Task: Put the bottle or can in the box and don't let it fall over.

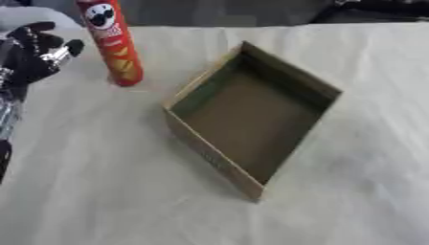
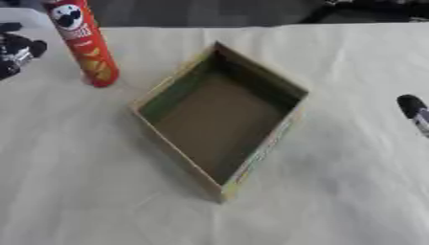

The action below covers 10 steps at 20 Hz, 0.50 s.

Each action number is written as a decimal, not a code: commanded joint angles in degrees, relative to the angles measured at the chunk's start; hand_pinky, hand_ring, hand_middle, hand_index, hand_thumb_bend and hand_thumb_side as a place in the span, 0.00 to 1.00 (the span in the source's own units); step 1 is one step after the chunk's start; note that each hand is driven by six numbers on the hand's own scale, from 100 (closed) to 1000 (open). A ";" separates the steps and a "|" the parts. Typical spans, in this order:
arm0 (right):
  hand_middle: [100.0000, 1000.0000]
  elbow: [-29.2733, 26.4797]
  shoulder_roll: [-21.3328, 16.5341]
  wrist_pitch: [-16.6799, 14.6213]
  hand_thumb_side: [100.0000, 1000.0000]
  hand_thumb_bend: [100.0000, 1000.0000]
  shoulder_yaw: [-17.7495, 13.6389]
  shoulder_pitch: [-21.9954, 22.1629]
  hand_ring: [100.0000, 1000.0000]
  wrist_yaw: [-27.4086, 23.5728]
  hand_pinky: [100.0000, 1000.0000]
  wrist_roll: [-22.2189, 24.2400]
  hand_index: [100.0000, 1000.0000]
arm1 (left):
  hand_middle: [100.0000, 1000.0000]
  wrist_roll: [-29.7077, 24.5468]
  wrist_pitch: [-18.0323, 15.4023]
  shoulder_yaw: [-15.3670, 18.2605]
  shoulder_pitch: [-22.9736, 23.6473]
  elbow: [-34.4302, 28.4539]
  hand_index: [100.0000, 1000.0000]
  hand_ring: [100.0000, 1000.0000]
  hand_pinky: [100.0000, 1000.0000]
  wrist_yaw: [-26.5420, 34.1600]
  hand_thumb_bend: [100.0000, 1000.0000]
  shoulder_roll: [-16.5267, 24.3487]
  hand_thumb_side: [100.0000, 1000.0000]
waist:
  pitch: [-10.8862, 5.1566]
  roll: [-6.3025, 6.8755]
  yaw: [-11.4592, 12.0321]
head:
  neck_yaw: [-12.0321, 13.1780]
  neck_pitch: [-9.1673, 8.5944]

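at the far left of the cream-covered bench a tall red cylindrical crisp can stands upright, just left of the open brown cardboard box, outside it. left robot hand hovers beside the can, fingers open, holding nothing. right robot hand shows only a dark fingertip at the right edge; its state can't be told.

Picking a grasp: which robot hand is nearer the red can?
Left. The left robot hand sits just left of the red can; the right robot hand is far across the box.
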 commanded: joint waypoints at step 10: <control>0.93 -1.39 -1.60 0.02 0.00 0.50 0.03 -1.21 0.77 -0.29 0.82 0.67 0.83 | 0.59 1.82 -2.42 0.17 -5.40 2.13 0.80 0.82 1.00 -4.07 0.62 -0.61 0.21 | -0.12 -0.19 -0.78 | 1.36 -1.53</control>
